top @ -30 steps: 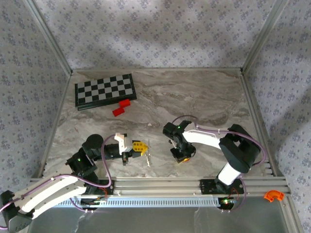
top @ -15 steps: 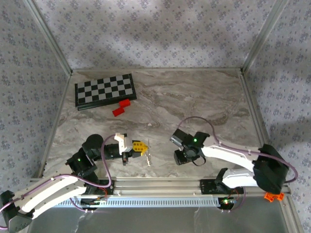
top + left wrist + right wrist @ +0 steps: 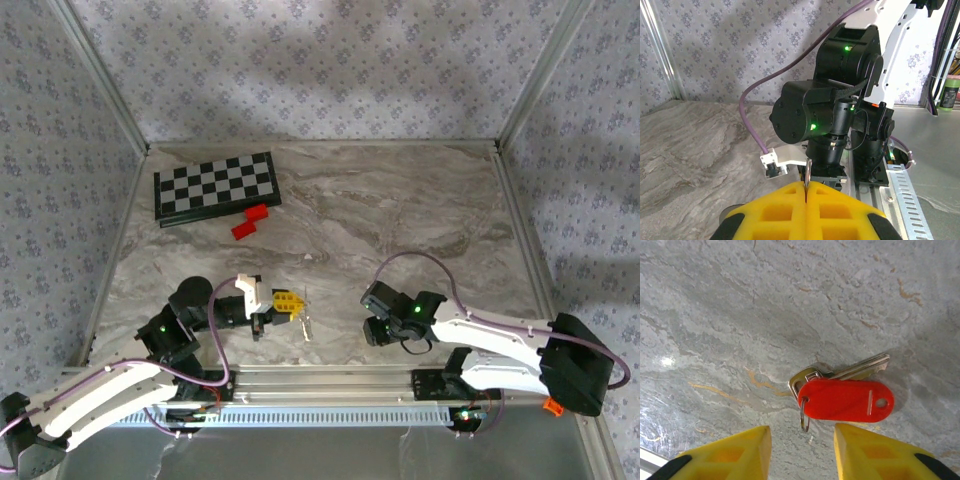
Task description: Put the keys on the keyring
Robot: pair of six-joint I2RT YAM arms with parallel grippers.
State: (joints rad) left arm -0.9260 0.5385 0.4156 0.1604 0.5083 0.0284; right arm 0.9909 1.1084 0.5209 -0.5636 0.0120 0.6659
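A silver key (image 3: 858, 369) lies flat on the marble table under a red oval tag (image 3: 847, 400), with a small wire ring (image 3: 803, 417) through the tag's end. My right gripper (image 3: 802, 450) hovers open just above them, its yellow fingers (image 3: 735, 452) on either side of the small ring and touching nothing. My left gripper (image 3: 805, 186) is shut on the keyring (image 3: 809, 170), which shows edge-on as a thin metal strip rising from the pinched fingertips. In the top view the left gripper (image 3: 288, 303) holds the silvery keyring (image 3: 305, 322) left of the right gripper (image 3: 380, 330).
A black-and-white chessboard (image 3: 216, 187) sits at the far left with two red blocks (image 3: 251, 221) beside it. The right arm's black wrist (image 3: 835, 110) stands close in front of the left gripper. A metal rail (image 3: 320, 380) runs along the near edge.
The right arm has swung down toward the near edge and stretched out to the right. Its gripper has shifted slightly right and nearer. The left arm has not moved.
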